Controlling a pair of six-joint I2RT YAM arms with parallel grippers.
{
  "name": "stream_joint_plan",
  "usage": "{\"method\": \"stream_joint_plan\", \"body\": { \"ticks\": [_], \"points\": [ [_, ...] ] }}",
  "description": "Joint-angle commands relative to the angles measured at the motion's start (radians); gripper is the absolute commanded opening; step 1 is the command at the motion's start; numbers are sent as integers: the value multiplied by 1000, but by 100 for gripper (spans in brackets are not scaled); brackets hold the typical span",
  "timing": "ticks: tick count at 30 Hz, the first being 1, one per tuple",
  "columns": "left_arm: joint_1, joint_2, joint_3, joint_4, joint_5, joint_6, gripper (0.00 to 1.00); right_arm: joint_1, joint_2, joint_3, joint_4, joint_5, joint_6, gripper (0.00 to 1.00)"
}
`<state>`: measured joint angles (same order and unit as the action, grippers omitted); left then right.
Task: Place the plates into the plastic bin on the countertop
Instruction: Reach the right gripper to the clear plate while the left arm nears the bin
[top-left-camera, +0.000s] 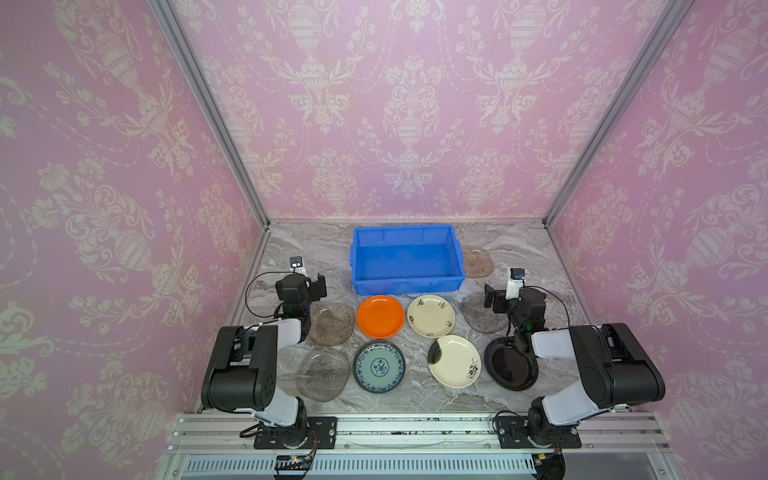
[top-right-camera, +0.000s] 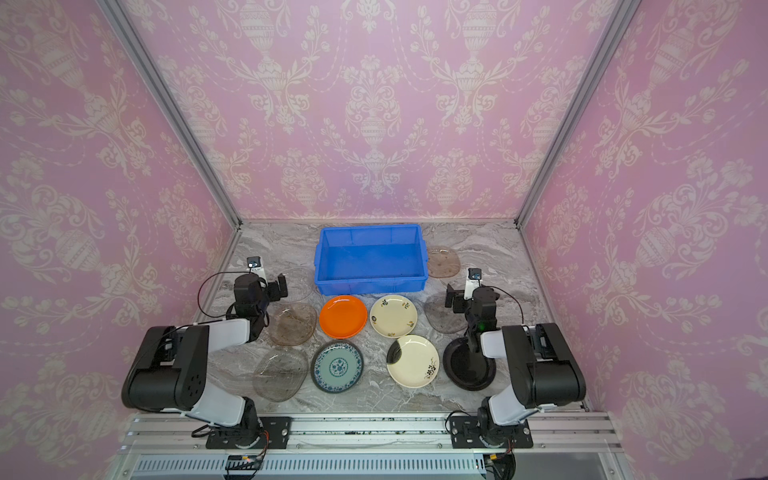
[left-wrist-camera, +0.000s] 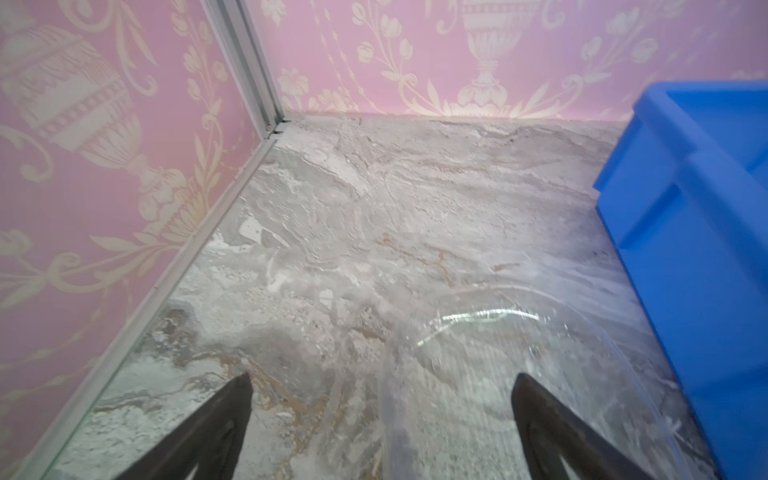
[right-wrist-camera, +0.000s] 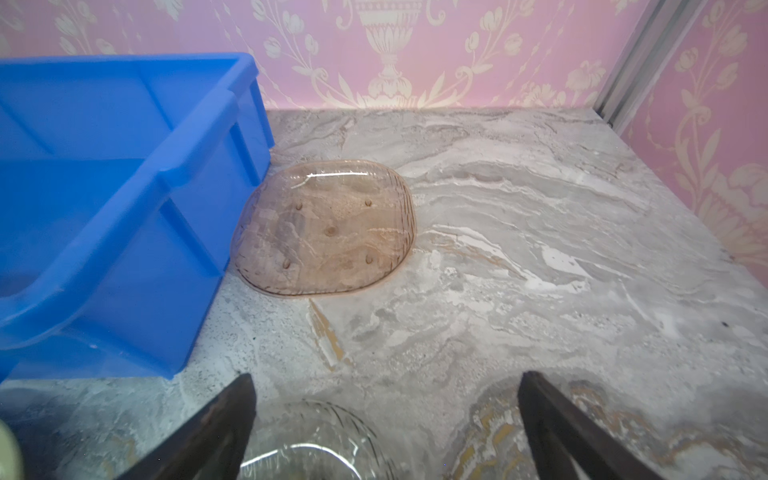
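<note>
The blue plastic bin (top-left-camera: 407, 286) stands at the back of the marble countertop (top-left-camera: 415, 401). Ten plates (top-left-camera: 380, 316), coloured and smoky glass, lie flat beside and before it. The left gripper (top-left-camera: 321, 286) and right gripper (top-left-camera: 490, 298) hover spread wide, holding nothing.

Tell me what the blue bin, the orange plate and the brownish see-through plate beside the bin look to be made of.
Blue bin: probably moulded plastic; uniform colour, ribbed walls, dull sheen.
Orange plate: plastic or melamine, perhaps glazed ceramic; flat solid colour with a soft highlight.
Brownish see-through plate: tinted glass or clear plastic, glossy; the countertop marbling shows through it.
</note>
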<state>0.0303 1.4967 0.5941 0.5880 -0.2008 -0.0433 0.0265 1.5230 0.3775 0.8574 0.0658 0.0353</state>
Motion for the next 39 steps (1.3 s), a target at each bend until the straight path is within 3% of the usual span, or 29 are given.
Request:
{"method": "stream_joint_plan", "body": {
  "ticks": [1, 4, 6, 10, 16, 19, 23, 26, 28, 31, 35, 39],
  "points": [
    [-3, -87, 76, -238, -111, -47, 99, 7, -104, 108, -237, 138, 43, 100],
    [-3, -147, 129, -328, -100, -148, 99, 8, -198, 210, -436, 205, 82, 100],
    [-3, -159, 240, -473, -100, -268, 99, 7, -242, 294, -555, 221, 116, 100],
    [-6, -150, 415, -712, 0, -400, 99, 7, -218, 480, -781, 178, 206, 100],
    [-11, -173, 517, -806, 132, -424, 99, 44, -103, 651, -933, 191, 257, 100],
    [-15, -176, 550, -836, 117, -427, 99, 65, -45, 732, -1021, 245, 243, 100],
    [-25, -167, 518, -741, 210, -412, 99, 74, -1, 743, -999, 292, 265, 100],
    [-30, -148, 509, -671, 280, -448, 99, 58, 9, 716, -957, 232, 313, 100],
    [-30, -108, 580, -764, 305, -484, 99, 53, 47, 761, -1025, 211, 350, 100],
    [-56, -51, 668, -863, 382, -405, 99, 37, 85, 787, -1075, 137, 386, 100],
    [-82, -55, 671, -864, 401, -390, 99, -45, 98, 737, -967, -77, 536, 88],
    [-85, -48, 662, -830, 475, -398, 99, -88, 143, 733, -904, -184, 619, 80]
  ]
}}
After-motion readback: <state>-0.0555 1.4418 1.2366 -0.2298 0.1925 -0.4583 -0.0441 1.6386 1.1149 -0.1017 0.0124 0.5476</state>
